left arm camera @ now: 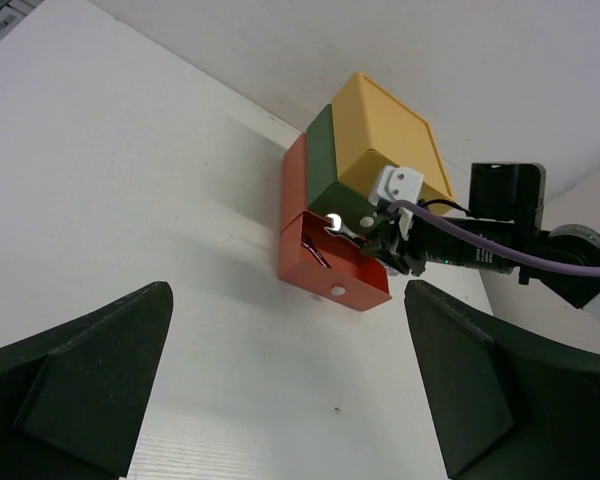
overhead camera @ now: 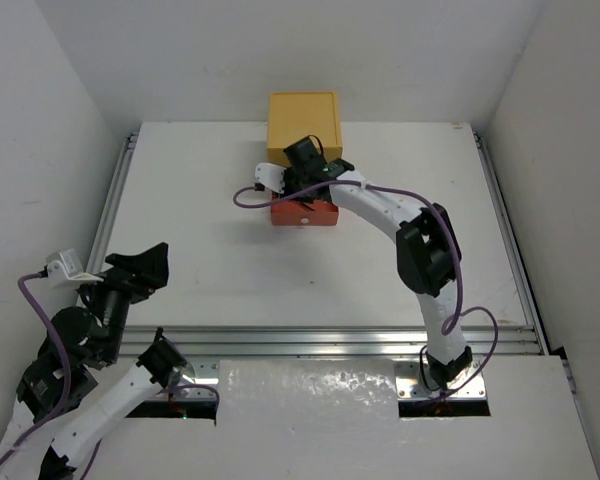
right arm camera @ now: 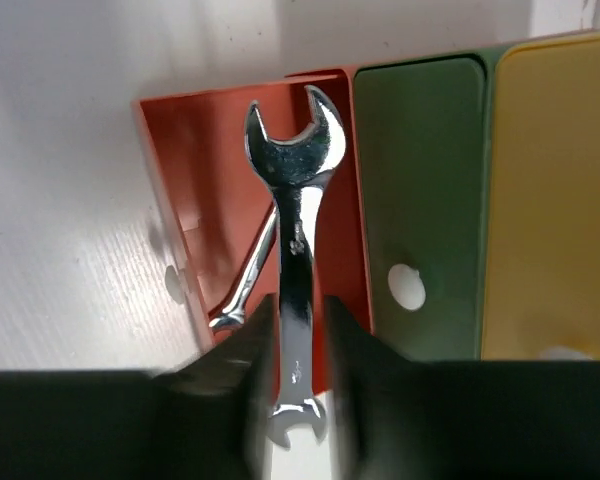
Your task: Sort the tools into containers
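Note:
A silver wrench (right arm camera: 295, 250) stands upright over the pulled-out red drawer (right arm camera: 170, 180), between the blurred fingers of my right gripper (right arm camera: 298, 320). The jaws stand slightly apart from it, with a thin gap on each side. A second silver wrench (right arm camera: 245, 280) lies slanted inside that drawer. The green drawer (right arm camera: 420, 200) and yellow drawer (right arm camera: 550, 200) are pushed in, each with a white knob. From above, the right gripper (overhead camera: 302, 190) hovers over the red drawer (overhead camera: 305, 215). My left gripper (overhead camera: 140, 268) is open and holds nothing, far off at the near left.
The box chest (overhead camera: 302, 118) stands at the table's back centre. In the left wrist view the red drawer (left arm camera: 350, 285) juts out toward me, with the right arm's purple cable (left arm camera: 500, 245) beside it. An aluminium rail (overhead camera: 330, 340) runs along the near edge.

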{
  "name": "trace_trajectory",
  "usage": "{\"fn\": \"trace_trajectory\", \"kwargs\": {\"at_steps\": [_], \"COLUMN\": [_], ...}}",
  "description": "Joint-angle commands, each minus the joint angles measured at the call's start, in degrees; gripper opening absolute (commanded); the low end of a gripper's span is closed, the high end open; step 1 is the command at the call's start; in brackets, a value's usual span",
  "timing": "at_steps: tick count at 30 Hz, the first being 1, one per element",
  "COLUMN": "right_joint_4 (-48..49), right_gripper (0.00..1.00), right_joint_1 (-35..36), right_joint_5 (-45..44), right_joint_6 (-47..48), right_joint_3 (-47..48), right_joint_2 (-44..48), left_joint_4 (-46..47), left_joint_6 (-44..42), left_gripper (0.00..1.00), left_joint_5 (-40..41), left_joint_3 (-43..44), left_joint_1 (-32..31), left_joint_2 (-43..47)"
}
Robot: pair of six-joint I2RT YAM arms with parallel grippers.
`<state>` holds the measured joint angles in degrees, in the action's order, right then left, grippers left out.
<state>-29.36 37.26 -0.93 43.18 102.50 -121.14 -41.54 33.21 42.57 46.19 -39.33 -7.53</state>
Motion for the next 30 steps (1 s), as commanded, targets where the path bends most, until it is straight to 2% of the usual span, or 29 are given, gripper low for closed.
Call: {"fn": "trace_trajectory", "kwargs": {"at_steps": [1, 5, 6, 7, 9, 12, 13, 14, 15, 16, 17, 18, 19, 20, 21, 23, 30], "right_joint_4": [1.58, 0.37, -0.16, -0.08, -0.52, 5.35, 7.89, 12.27, 13.79, 15.46, 20.52, 23.88, 27.4, 31.78, 32.35, 32.61, 38.14], "right_gripper": [0.33, 0.49, 0.66, 0.69, 0.71, 0.7, 0.66, 0.62, 0.54, 0.36, 0.25, 0.19, 0.0, 0.0, 0.0, 0.0, 0.0], "right_joint_1": [-0.25, -0.25, -0.25, -0.25, -0.17, -0.25, -0.25, -0.34, -0.25, -0.25, -0.17, -0.08, 0.36, 0.71, 0.97, 1.15, 1.07], "right_joint_5": [1.03, -0.39, -0.3, -0.13, 2.58, 3.13, 1.65, -0.11, -2.56, -3.37, -3.46, -1.73, -2.4, -4.15, -8.52, -11.71, -23.14], "right_joint_6": [3.14, 1.12, -0.36, -1.68, -6.86, -21.95, -27.39, -39.54, -45.4, -51.12, -61.18, -64.76, -68.19, -72.66, -73.75, -76.21, -78.51], "right_joint_3": [2.71, 5.16, 5.52, 5.35, 3.51, -3.24, -9.62, -12.82, -19.46, -22.84, -26.35, -33.69, -36.73, -38.5, -39.47, -38.78, -37.98], "right_joint_2": [-0.85, -1.03, -0.68, 0.02, 3.01, 9.75, 11.61, 13.28, 16.17, 17.33, 18.56, 20.4, 20.68, 20.42, 18.77, 16.21, 8.91], "left_joint_4": [2.16, 2.43, 2.51, 2.52, 2.43, 2.52, 2.6, 2.52, 2.69, 2.69, 2.69, 2.69, 2.78, 2.87, 2.78, 2.69, 3.13], "left_joint_6": [-1.22, -1.48, -1.57, -1.57, -1.57, -1.57, -1.57, -1.57, -1.57, -1.57, -1.57, -1.66, -1.66, -1.75, -1.75, -1.75, -2.19], "left_gripper": [1.0, 1.0, 1.0, 1.0, 1.0, 1.0, 1.0, 1.0, 1.0, 1.0, 1.0, 1.0, 1.0, 1.0, 1.0, 1.0, 1.0], "left_joint_5": [-0.73, -1.17, -1.26, -1.26, -1.35, -1.35, -1.26, -1.26, -1.26, -1.26, -1.26, -1.52, -1.52, -1.61, -1.7, -1.78, -2.31], "left_joint_3": [0.56, 0.39, 0.47, 0.39, 0.39, 0.47, 0.39, 0.39, 0.3, 0.3, 0.3, 0.3, 0.21, 0.3, 0.39, 0.39, 0.21], "left_joint_1": [0.48, 0.48, 0.48, 0.48, 0.48, 0.48, 0.48, 0.4, 0.48, 0.48, 0.57, 0.48, 0.48, 0.48, 0.4, 0.48, 0.48], "left_joint_2": [-0.99, -1.35, -1.43, -1.52, -1.44, -1.0, -0.73, -0.65, -0.56, -0.64, -0.73, -0.91, -1.26, -1.52, -1.96, -2.31, -2.14]}}
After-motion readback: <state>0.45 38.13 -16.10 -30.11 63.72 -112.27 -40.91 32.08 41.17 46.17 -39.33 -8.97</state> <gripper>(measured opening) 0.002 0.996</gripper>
